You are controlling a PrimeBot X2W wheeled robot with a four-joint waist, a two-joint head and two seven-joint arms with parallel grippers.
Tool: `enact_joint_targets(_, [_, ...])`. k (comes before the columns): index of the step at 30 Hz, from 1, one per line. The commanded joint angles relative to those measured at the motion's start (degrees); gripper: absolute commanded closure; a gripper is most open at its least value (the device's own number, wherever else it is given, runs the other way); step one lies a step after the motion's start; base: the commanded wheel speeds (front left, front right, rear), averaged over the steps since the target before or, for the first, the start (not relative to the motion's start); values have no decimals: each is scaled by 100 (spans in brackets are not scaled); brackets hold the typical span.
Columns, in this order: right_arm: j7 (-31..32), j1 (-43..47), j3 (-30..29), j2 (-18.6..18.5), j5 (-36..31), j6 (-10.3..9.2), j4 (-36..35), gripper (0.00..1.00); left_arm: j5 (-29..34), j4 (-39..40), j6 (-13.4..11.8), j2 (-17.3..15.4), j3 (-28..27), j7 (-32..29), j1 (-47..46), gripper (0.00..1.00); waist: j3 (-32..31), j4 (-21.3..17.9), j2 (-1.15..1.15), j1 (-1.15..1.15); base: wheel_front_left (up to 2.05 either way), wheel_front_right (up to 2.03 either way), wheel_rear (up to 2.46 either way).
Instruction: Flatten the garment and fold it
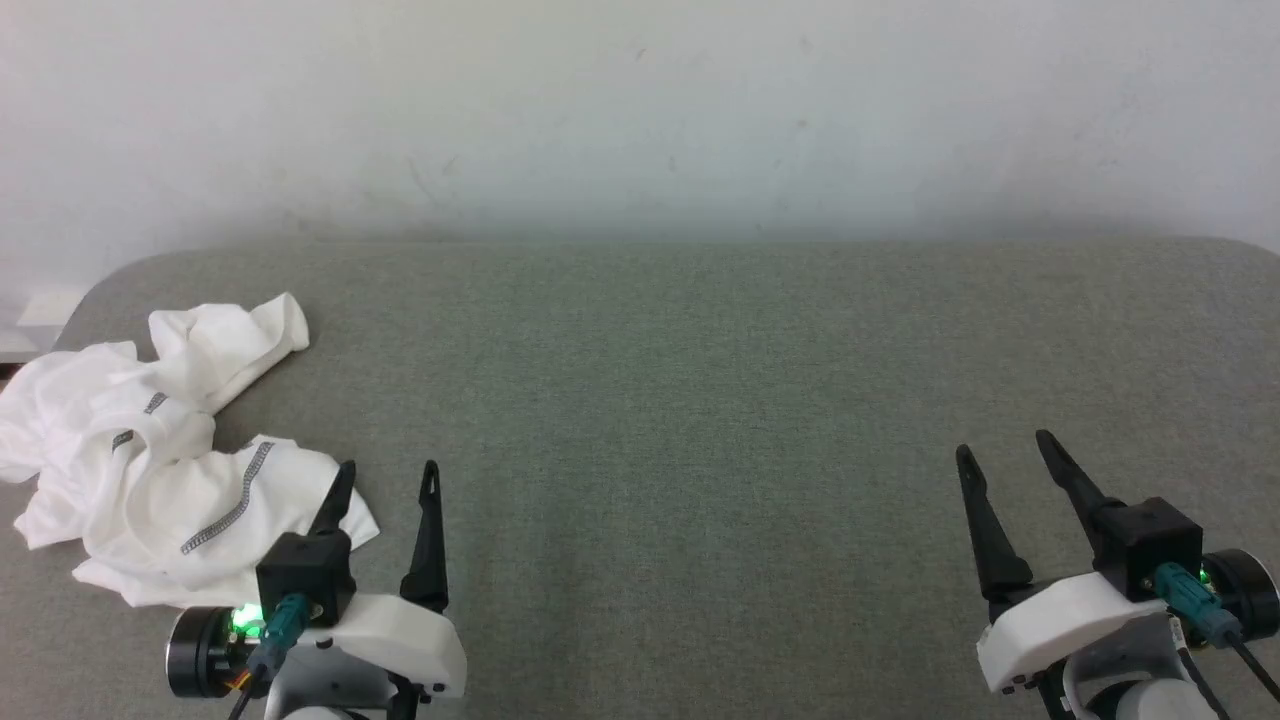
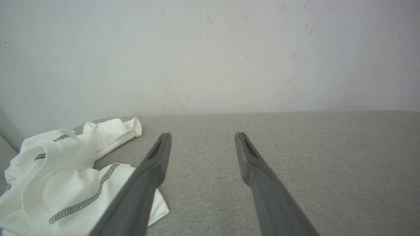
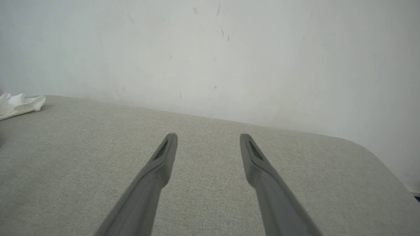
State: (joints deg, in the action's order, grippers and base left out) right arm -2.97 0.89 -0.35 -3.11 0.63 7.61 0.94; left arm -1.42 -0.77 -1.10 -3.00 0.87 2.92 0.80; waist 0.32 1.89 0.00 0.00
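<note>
Grey-green woven fabric surface [image 1: 700,400] with rounded far corners; a pale scuffed wall [image 1: 640,120] rises behind its far edge. White soft long-sleeved shirt [image 1: 170,450] with dark grey zigzag seam stitching lies crumpled in a heap along the surface's left edge, from near the far left corner down toward the near edge. One bunched end points toward the far edge. Shirt not flattened, not folded. Left gripper [image 1: 389,468] sits low at the near edge, left side, with its two long dark fingers well apart and bare fabric showing between them. Its left finger crosses in front of the shirt's near right corner; whether it touches cannot be told. In the left wrist view the heap lies left of the fingers. Right gripper [image 1: 1002,443] sits at the near edge toward the right corner, fingers likewise spread over bare surface, well apart from the shirt. In the right wrist view a bit of the white cloth shows at the far left
</note>
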Motion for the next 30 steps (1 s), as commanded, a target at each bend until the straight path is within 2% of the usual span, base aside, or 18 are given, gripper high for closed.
enact_joint_targets(1, [-59,-37,1,6,43,-3,22,0,-31,-12,-39,3,15,63,56,0,-9,52,0,0,0,0,0])
enact_joint_targets(30, [-406,-22,143,11,250,-6,165,0,-51,24,-159,6,50,411,253,0,-118,981,0,0,0,0,0])
